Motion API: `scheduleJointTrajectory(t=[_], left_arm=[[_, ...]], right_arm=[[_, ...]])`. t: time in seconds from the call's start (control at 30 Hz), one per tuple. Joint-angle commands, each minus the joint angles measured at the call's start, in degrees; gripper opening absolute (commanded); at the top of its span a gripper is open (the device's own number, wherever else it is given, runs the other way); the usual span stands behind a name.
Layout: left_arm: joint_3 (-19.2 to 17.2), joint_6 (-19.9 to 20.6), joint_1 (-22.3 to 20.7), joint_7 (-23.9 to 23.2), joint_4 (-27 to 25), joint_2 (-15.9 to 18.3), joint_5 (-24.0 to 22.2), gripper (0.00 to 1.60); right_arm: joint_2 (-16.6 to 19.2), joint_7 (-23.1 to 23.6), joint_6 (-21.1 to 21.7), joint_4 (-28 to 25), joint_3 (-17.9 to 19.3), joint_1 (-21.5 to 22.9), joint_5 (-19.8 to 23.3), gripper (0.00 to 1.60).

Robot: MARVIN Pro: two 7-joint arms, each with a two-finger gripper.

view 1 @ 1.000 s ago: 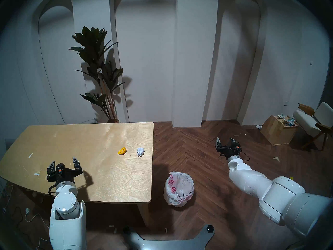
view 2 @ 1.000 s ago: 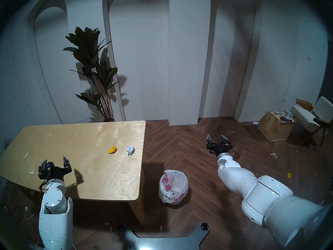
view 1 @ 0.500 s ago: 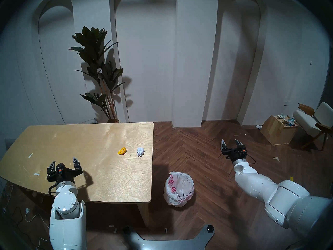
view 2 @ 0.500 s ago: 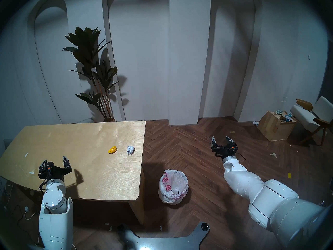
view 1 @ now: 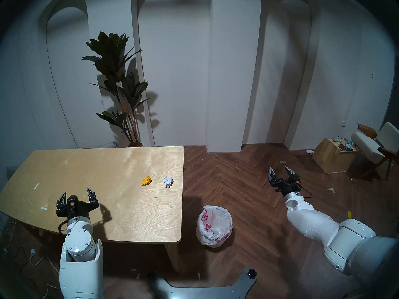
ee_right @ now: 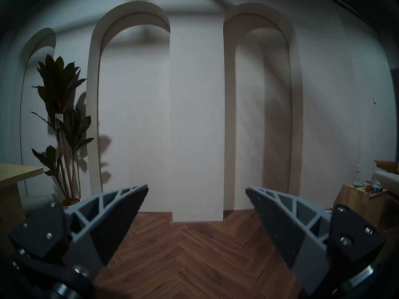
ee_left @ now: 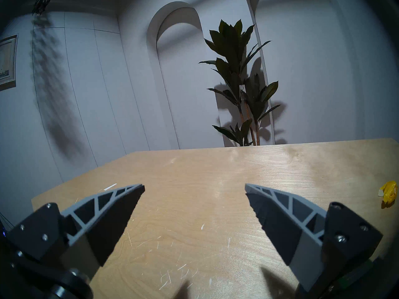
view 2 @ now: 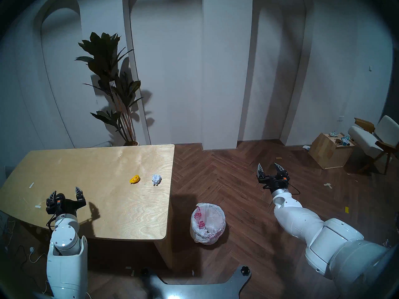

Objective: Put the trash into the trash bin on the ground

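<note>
Nothing's picked yet: both claws, left (view 1: 77, 193) and right (view 1: 281, 172), spread empty, so you next reach for the yellow wad (view 1: 146, 180) or paper ball (view 1: 168, 181) on the tabletop (view 1: 108, 169), then the bin (view 1: 214, 225)

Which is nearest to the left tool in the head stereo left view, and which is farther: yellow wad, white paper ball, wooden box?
From the left tool:
1. yellow wad, on the table, to its right.
2. white paper ball, near the table's right edge.
3. wooden box, on the floor, far right.
</note>
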Motion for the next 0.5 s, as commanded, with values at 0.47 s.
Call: scheduleJointTrajectory(t=[0.47], left_arm=[[9.31,-0.31,-2.51,-3.96,-3.32,-0.61,0.73,1.6]], right_arm=[[4.1,4.96,-2.6,-6.52,0.78,-6.11,1.77,1.6]])
